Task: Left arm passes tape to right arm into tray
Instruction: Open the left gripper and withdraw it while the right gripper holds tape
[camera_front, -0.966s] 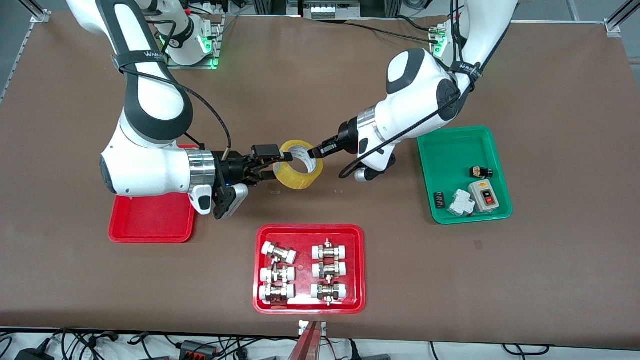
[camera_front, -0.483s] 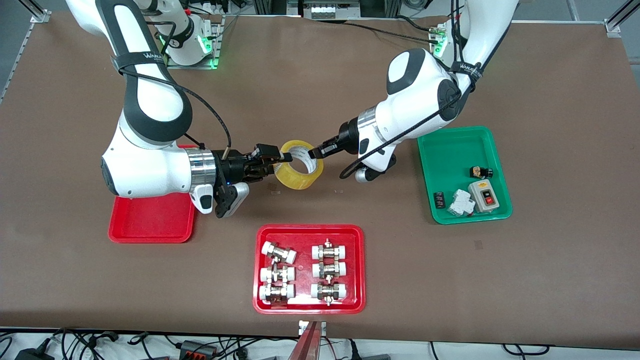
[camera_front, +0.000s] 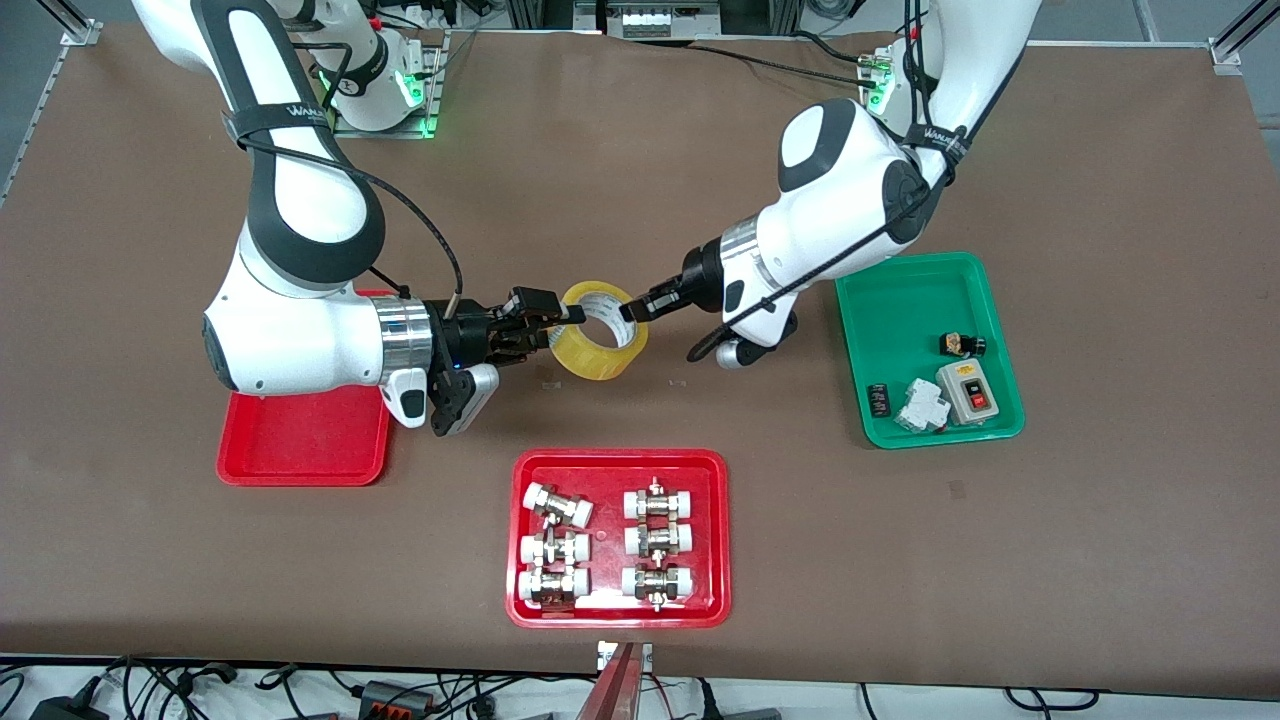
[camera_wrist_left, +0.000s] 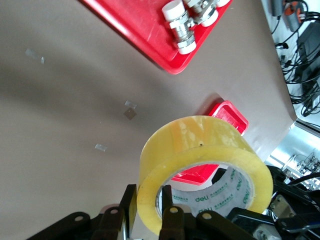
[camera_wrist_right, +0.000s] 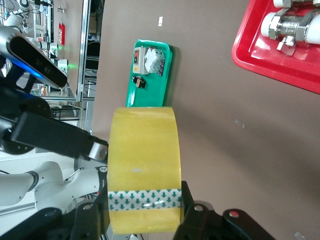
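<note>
Front view: two white arms meet above the brown table (camera_front: 1100, 560), between the plain red tray (camera_front: 300, 445) and the green tray (camera_front: 905, 300). Both grippers pinch the yellow tape roll (camera_front: 601, 345) midair, the left gripper (camera_front: 634, 306) across its wall, the right gripper (camera_front: 567, 318) on the facing edge, probably so the roll passes without dropping.

tape (camera_front: 601, 342) in the air between right claw (camera_front: 563, 318) and left claw (camera_front: 636, 305).
</note>
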